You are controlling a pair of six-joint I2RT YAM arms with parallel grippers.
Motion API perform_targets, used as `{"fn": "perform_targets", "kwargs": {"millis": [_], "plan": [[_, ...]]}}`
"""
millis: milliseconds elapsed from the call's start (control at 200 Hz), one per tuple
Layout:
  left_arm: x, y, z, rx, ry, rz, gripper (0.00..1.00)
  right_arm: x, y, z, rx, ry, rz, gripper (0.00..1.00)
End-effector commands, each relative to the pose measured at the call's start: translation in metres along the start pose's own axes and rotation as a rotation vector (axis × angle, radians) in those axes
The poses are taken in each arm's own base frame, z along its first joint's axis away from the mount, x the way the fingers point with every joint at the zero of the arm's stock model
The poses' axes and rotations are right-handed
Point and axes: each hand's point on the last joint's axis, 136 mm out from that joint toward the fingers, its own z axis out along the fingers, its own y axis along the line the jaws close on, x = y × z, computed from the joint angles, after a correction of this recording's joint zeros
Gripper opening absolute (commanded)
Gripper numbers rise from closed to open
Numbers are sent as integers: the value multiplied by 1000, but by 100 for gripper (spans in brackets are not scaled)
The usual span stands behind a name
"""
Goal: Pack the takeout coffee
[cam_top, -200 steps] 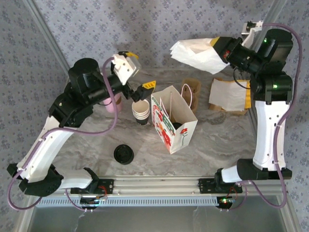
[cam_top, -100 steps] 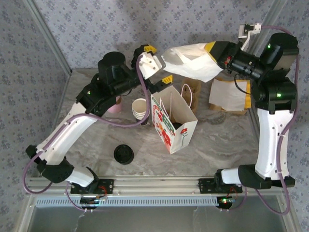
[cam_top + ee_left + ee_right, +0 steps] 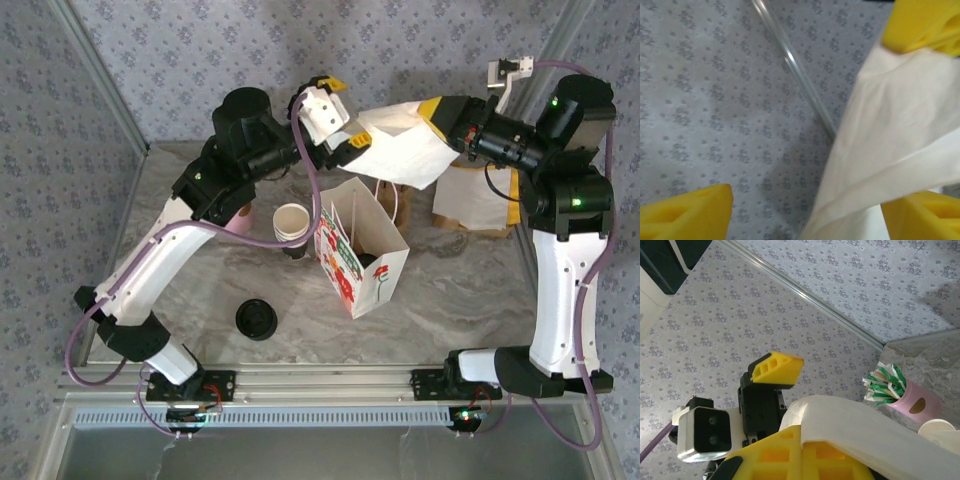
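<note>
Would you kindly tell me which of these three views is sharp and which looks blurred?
Top external: evenly lit and crisp, the printed gift bag and black lid cleanly edged. Left wrist: soft throughout, the white paper bag and yellow fingertips smeared. Right wrist: wallpaper and pink cup of straws sharp, the near paper mildly soft.

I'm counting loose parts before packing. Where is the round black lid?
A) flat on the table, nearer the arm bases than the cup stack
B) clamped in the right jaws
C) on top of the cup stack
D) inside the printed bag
A: the black lid lies flat on the bare table, nearer the arm bases than the cup stack, while the right gripper is shut on white paper.
</note>
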Motion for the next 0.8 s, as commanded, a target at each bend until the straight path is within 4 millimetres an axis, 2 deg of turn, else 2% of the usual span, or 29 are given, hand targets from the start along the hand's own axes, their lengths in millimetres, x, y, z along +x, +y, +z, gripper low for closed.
{"fn": "perform_targets", "kwargs": {"millis": [0,90,200,260,325,390,610,630,665,740,795], "plan": [[-14,-21,2,97,-44,6,70,8,20,-8,-53,16,-35,0],[-12,-27,6,118,-33,9,57,8,22,-8,-58,18,-39,0],[-14,-25,8,103,-36,6,30,9,22,-8,-62,22,-34,0],[-16,-23,8,89,-38,3,23,8,22,-8,-62,22,-31,0],[-17,-19,8,70,-35,-7,9,8,22,-8,-64,21,-28,0],[-17,-15,7,47,-24,-26,0,7,23,-8,-66,16,-28,0],[-19,-1,-4,-17,26,-142,0,0,20,-10,-54,-12,-17,0],[-19,1,-5,-25,33,-158,0,-2,19,-11,-49,-17,-15,4],[-18,6,-8,-50,51,-190,0,-5,16,-13,-37,-31,-15,17],[-13,17,-17,-104,97,-273,0,-10,11,-20,-10,-52,-54,24],[-9,27,-26,-146,128,-353,0,-11,6,-26,24,-69,-114,36]]}}
